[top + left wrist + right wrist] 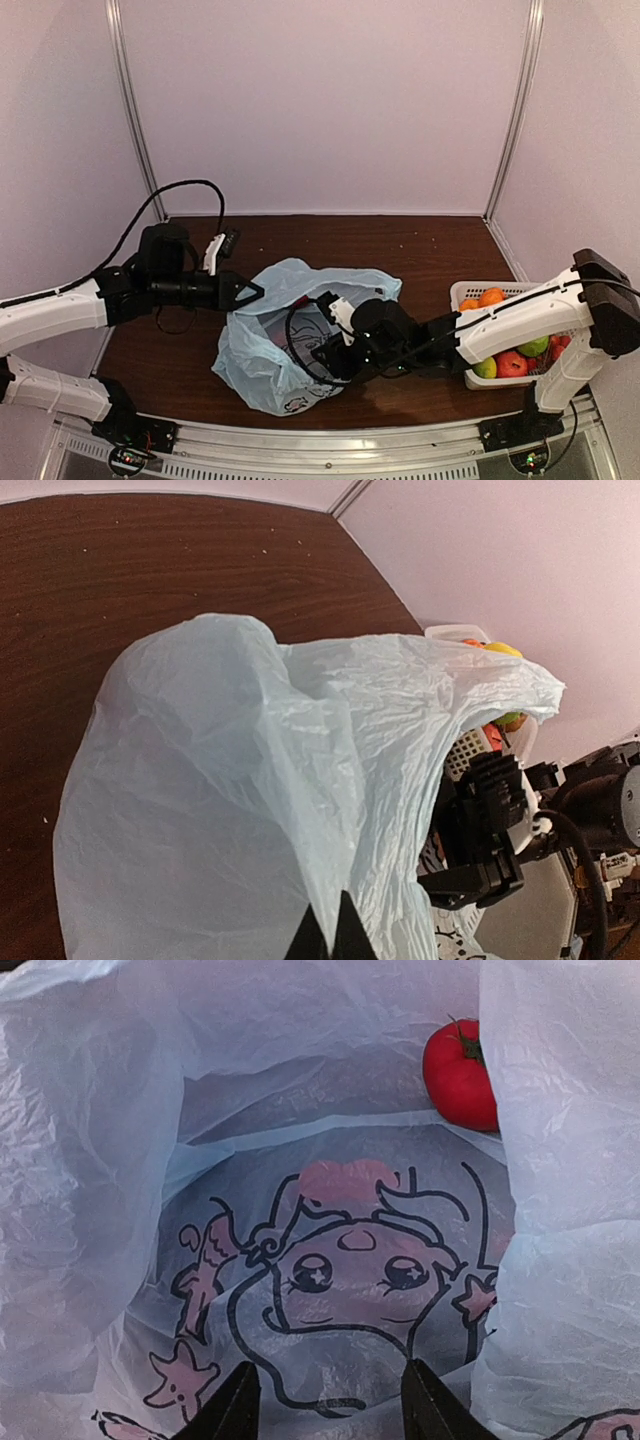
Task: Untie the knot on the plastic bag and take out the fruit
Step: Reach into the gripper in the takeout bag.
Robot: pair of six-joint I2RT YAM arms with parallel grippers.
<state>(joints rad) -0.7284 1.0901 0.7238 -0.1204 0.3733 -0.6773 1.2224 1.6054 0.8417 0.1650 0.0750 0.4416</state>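
Observation:
The light blue plastic bag (285, 345) lies mid-table with its mouth open; no tied knot shows. My left gripper (247, 292) is shut on a fold of the bag's rim (330, 880), with its jaws (328, 942) pinching the thin plastic and holding it up. My right gripper (325, 355) is open inside the bag's mouth; in the right wrist view it (330, 1405) hovers empty over the printed cartoon face (350, 1270). A red round fruit with a dark stem (460, 1075) lies deep in the bag, apart from the fingers. Oranges (488, 296) sit in the basket.
A white mesh basket (462, 292) stands at the right, holding oranges, green fruit (485, 367) and red fruit (512, 363); it also shows behind the bag in the left wrist view (468, 748). The right gripper's black body (485, 825) is close beside the bag. Walls enclose the table.

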